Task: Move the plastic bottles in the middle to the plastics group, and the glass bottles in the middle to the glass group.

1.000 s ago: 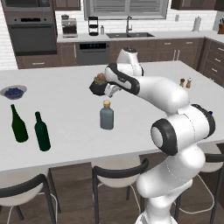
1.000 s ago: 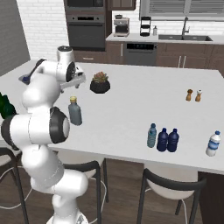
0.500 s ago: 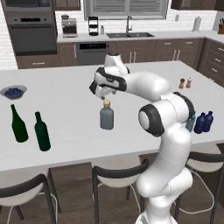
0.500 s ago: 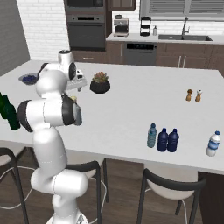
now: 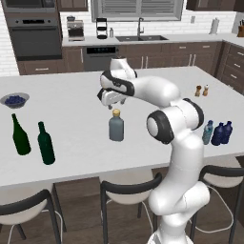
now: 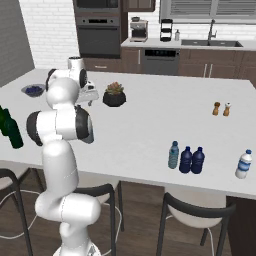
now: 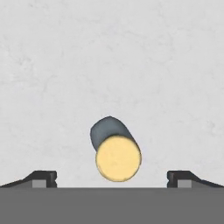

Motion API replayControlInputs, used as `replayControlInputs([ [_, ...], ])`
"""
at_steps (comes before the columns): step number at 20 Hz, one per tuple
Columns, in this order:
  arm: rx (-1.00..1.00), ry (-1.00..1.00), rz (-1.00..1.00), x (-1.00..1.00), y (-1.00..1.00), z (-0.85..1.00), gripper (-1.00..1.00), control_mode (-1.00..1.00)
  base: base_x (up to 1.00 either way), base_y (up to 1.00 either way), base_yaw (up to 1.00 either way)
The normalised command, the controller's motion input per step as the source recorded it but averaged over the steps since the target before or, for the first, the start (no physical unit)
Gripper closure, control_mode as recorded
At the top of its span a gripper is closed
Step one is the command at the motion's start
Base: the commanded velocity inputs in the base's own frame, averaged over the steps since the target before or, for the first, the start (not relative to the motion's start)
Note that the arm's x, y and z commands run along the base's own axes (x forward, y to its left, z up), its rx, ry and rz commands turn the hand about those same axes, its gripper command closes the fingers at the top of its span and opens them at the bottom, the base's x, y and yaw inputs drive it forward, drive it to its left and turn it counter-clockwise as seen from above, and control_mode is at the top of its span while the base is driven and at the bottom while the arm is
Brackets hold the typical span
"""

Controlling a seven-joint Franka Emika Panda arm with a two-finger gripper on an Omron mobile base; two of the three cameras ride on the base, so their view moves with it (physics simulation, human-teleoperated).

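The squat grey glass bottle (image 5: pixel 116 127) with a tan cap (image 7: pixel 118 158) stands upright mid-counter. My gripper (image 5: pixel 113 98) hangs just above its cap, open, with fingertips (image 7: pixel 43 178) wide apart on either side and nothing between them. In the hand view the gripper (image 7: pixel 113 178) looks straight down on the cap. Two tall dark green bottles (image 5: pixel 20 136) (image 5: pixel 46 144) stand at the counter's front left. A pale blue bottle (image 5: pixel 208 132) and two navy ones (image 5: pixel 218 134) cluster at the front right, seen also as the plastics group (image 6: pixel 186 160). In the right base view my arm hides the grey bottle.
A bowl of blueberries (image 5: pixel 15 100) sits at the far left. A potted plant (image 6: pixel 114 95) stands beside the gripper (image 6: pixel 90 96). Salt and pepper shakers (image 5: pixel 202 90) are at the right, and a white-labelled bottle (image 6: pixel 244 164) stands near the right corner. Stools line the front edge.
The arm's elbow has swung in from the right to stand upright. The gripper has dropped slightly, closer to the grey bottle's cap. No bottle has moved.
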Motion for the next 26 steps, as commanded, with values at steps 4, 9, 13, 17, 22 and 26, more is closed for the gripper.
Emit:
replayControlInputs([
  [4,0.0,0.07,0.0,0.0,0.0,-0.14,-1.0,-1.0,0.0,0.0,0.0],
  [9,0.0,0.05,0.0,0.0,0.0,-0.19,-1.0,-1.0,0.0,0.0,0.0],
  [13,0.0,0.01,0.0,0.0,0.0,-0.31,-1.0,-1.0,0.0,0.0,0.0],
  [17,0.0,0.0,0.0,0.0,0.0,-0.36,-1.0,-1.0,0.0,0.0,0.0],
  [22,0.0,0.0,0.0,0.0,0.0,-0.21,-1.0,-1.0,0.0,0.0,0.0],
  [26,0.0,0.0,0.0,0.0,0.0,-0.08,-1.0,-1.0,0.0,0.0,0.0],
])
